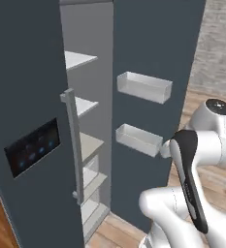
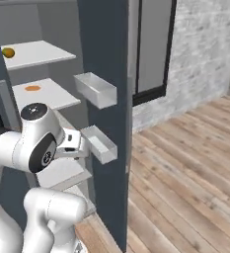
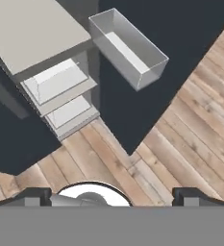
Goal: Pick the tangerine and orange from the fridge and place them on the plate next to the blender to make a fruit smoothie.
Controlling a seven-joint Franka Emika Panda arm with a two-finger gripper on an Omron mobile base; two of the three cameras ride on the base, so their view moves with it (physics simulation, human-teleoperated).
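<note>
Wooden floor [image 2: 185,163], open fridge [image 1: 153,43]

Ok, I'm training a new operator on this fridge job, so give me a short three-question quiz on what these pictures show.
1. True or false: the fridge door stands open.
2. In the right base view, on which shelves do the two fruits lie?
A. both on the top shelf
B. one on the top shelf, one on the shelf below
C. both in a door bin
3. Fill in: the gripper is ____ and holds nothing.

Key:
1. True; the shelves and the two door bins show.
2. B; the yellow-orange fruit lies on the top shelf, the orange fruit on the next one down.
3. open
</note>
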